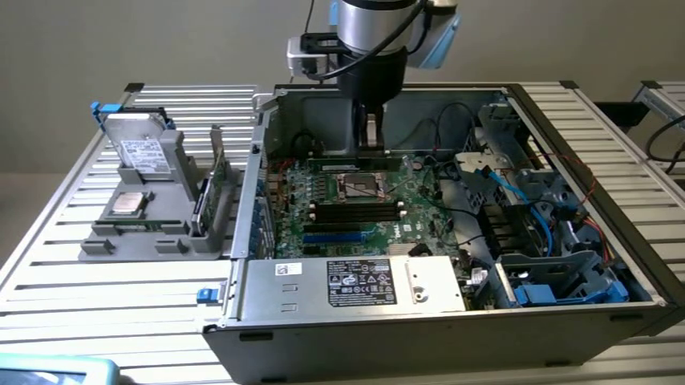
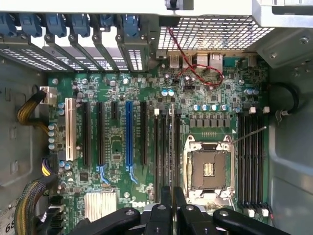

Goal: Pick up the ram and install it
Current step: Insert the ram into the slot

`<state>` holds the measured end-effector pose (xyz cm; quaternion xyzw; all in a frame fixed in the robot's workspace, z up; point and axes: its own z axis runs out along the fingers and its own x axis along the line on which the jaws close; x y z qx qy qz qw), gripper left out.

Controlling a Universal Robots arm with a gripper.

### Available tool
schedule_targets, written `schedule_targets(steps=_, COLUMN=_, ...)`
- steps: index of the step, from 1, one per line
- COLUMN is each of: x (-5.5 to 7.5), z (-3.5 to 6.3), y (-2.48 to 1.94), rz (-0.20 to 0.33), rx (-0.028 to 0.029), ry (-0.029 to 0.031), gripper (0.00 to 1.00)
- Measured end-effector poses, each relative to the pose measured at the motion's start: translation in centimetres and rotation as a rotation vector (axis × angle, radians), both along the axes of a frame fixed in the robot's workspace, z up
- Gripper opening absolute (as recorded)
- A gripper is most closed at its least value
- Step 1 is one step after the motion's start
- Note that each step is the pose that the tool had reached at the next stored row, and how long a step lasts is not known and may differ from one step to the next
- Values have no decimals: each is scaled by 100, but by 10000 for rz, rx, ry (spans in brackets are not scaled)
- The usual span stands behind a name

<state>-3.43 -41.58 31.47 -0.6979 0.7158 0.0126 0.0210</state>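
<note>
My gripper (image 1: pixel 371 143) hangs inside the open computer case (image 1: pixel 557 317), above the motherboard (image 1: pixel 321 188) near the CPU socket (image 1: pixel 362 186). Its fingers (image 2: pixel 165 215) stand close together, shut on a thin board seen edge-on, the ram (image 2: pixel 172 147). In the exterior view the ram (image 1: pixel 371 128) shows as a long dark green strip below the dark fingers. In the wrist view the ram's edge runs in line with the black memory slots (image 2: pixel 159 147) beside the CPU socket (image 2: pixel 207 169). More memory slots (image 2: pixel 250 156) lie on the socket's other side. The ram hangs above the board, not seated.
On the exterior view's left a grey holder (image 1: pixel 150 237) carries a silver hard drive (image 1: pixel 139 148), a CPU (image 1: pixel 128 204) and a green card (image 1: pixel 220 172). A power supply (image 1: pixel 354 281) fills the case's front. Cables (image 1: pixel 503 180) and a blue drive cage (image 1: pixel 567 277) crowd the right side.
</note>
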Motion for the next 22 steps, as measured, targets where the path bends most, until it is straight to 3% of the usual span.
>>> schedule_targets(steps=12, x=84, z=-219, y=-92, rz=-39, rx=6, ry=0, gripper=14)
schedule_targets(steps=22, x=94, z=-401, y=-95, rz=27, rx=5, ry=0, gripper=14)
